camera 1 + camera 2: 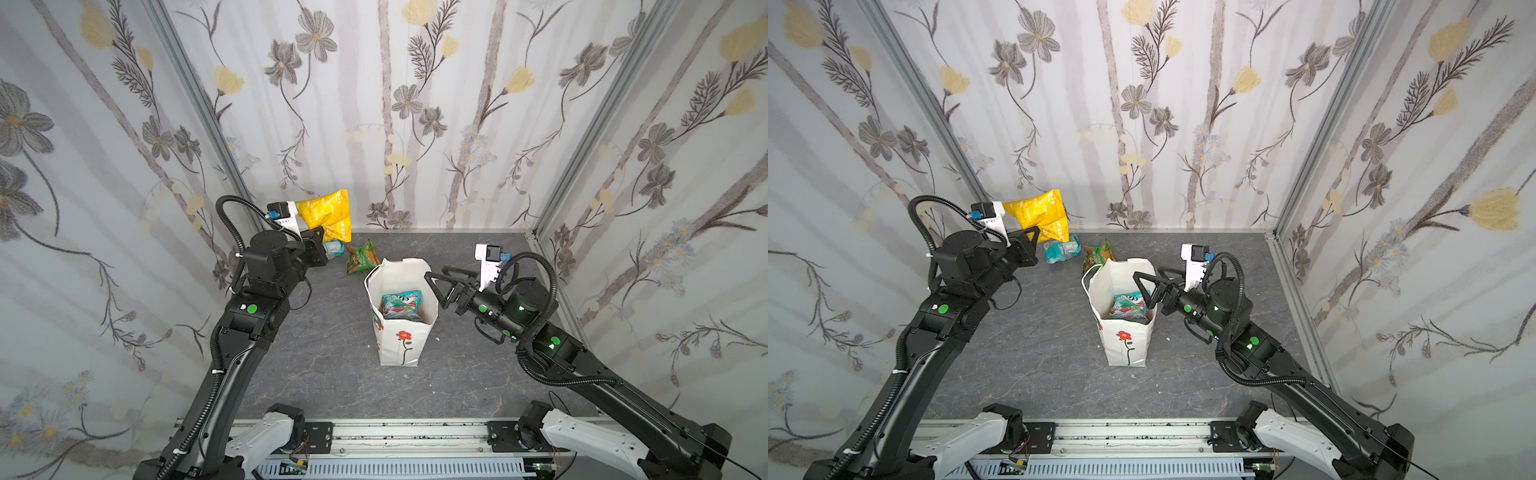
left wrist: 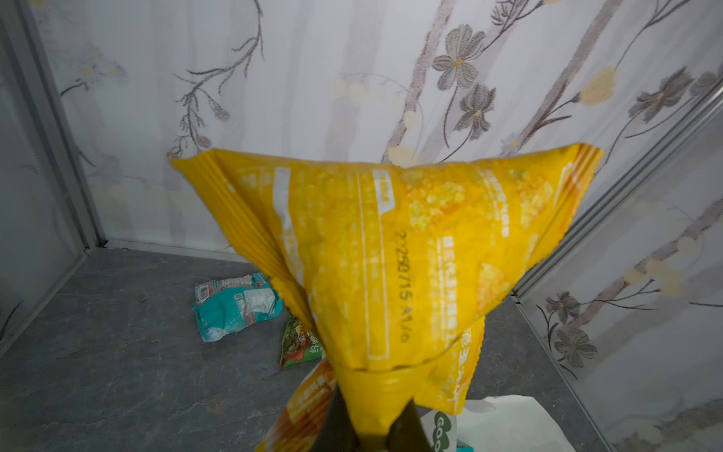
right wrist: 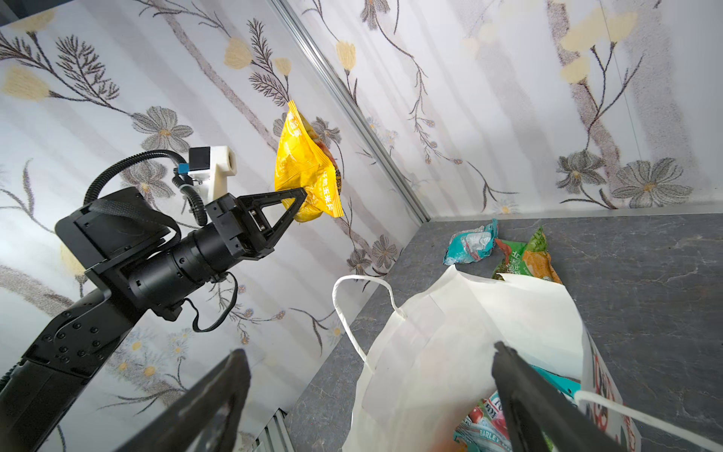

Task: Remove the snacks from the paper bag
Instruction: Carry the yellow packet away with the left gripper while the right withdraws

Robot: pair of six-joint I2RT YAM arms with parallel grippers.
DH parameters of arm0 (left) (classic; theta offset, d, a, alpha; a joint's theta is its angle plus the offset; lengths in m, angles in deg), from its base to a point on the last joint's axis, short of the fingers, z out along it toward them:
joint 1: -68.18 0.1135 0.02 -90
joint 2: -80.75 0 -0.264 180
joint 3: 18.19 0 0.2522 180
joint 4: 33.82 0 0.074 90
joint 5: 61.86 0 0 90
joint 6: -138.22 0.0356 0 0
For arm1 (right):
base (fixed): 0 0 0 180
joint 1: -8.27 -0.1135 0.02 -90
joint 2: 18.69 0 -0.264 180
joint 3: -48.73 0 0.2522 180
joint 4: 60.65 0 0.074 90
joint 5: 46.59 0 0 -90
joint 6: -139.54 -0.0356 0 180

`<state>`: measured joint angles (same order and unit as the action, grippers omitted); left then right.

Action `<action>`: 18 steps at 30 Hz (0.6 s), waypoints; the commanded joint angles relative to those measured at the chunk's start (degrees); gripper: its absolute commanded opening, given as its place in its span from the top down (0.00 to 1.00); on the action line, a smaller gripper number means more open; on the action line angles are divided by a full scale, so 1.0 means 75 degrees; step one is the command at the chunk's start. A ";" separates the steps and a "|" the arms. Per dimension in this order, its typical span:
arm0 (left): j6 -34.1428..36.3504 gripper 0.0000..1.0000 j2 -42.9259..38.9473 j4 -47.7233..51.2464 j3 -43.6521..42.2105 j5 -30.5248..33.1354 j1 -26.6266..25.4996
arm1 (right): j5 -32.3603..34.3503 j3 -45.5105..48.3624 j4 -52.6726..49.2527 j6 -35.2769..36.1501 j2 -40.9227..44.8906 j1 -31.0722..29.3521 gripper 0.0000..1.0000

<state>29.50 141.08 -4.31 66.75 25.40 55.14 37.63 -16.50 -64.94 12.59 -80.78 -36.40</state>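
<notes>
The white paper bag (image 1: 400,332) (image 1: 1127,340) with a red flower stands upright mid-table, mouth open. Inside it lies a teal snack packet (image 1: 401,305) (image 1: 1128,306) (image 3: 487,426). My left gripper (image 1: 318,232) (image 2: 369,422) (image 3: 301,193) is shut on the lower edge of a yellow packet (image 1: 326,214) (image 1: 1040,216) (image 2: 391,254), held in the air near the back left corner. My right gripper (image 1: 435,272) (image 1: 1148,274) (image 3: 369,350) is open and empty at the bag's right rim. A teal packet (image 1: 334,248) (image 2: 234,305) and a green-orange packet (image 1: 361,257) (image 3: 528,262) lie on the table behind the bag.
Flowered walls close in the grey table (image 1: 332,374) on the left, back and right. A metal rail (image 1: 407,432) with both arm bases runs along the front edge. The bag's cord handle (image 3: 352,313) loops off its left rim.
</notes>
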 commanded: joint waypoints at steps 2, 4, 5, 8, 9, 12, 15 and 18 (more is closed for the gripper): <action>-0.0872 1.00 0.0206 -0.0284 -0.0423 -0.0352 0.0593 | 0.0085 0.0053 0.0208 0.0018 0.0028 0.0008 0.03; -0.1181 1.00 0.0402 -0.0361 -0.0644 -0.0605 0.0930 | 0.0092 0.0075 0.0154 0.0019 0.0048 0.0021 0.03; -0.1278 1.00 0.0488 -0.0386 -0.0736 -0.0714 0.1053 | 0.0091 0.0087 0.0149 0.0022 0.0042 0.0020 0.03; -0.1536 1.00 0.0825 -0.0536 -0.1021 -0.0997 0.1372 | 0.0116 0.0134 0.0141 0.0010 0.0047 0.0032 0.03; -0.1578 1.00 0.0930 -0.0587 -0.1132 -0.1048 0.1467 | 0.0119 0.0146 0.0133 0.0005 0.0043 0.0037 0.03; -0.1639 1.00 0.1236 -0.0796 -0.1436 -0.1137 0.1674 | 0.0056 0.0158 0.0139 0.0022 0.0021 0.0047 0.02; -0.1744 1.00 0.1548 -0.0993 -0.1644 -0.1342 0.1834 | -0.0143 0.0158 0.0146 0.0050 -0.0050 0.0049 0.01; -0.1849 1.00 0.2138 -0.1026 -0.1639 -0.1553 0.1958 | -0.0279 0.0103 0.0133 0.0044 -0.0156 0.0055 0.01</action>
<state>17.28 155.31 -8.81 54.62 15.93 69.32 37.22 -15.36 -64.79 12.59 -81.35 -36.00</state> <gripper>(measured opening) 0.078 0.994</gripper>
